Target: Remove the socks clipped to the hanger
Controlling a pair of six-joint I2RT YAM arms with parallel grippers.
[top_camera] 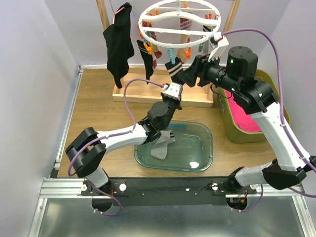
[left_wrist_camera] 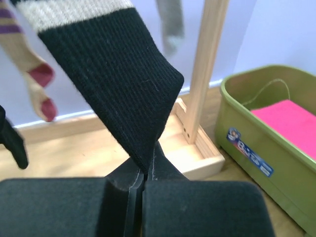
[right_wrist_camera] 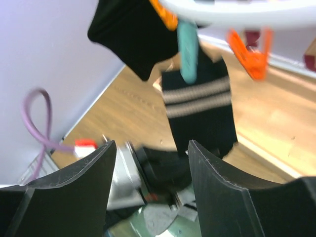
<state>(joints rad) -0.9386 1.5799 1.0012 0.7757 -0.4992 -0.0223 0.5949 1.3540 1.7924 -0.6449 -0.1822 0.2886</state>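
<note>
Toe of the black striped-cuff knitted sock [left_wrist_camera: 108, 74] is clamped in my left gripper [left_wrist_camera: 143, 170], its length rising to a teal peg [right_wrist_camera: 187, 54] under the white round plastic hanger [right_wrist_camera: 247, 6], nearest my spread right gripper [right_wrist_camera: 150, 148].

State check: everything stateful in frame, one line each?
left gripper, shut on striped sock toe
right gripper, open, facing teal peg
striped sock, clipped, pulled taut
teal peg, clamped on striped sock cuff
black sock, clipped to hanger
grey sock, unclipped, lying in clear tub
</note>
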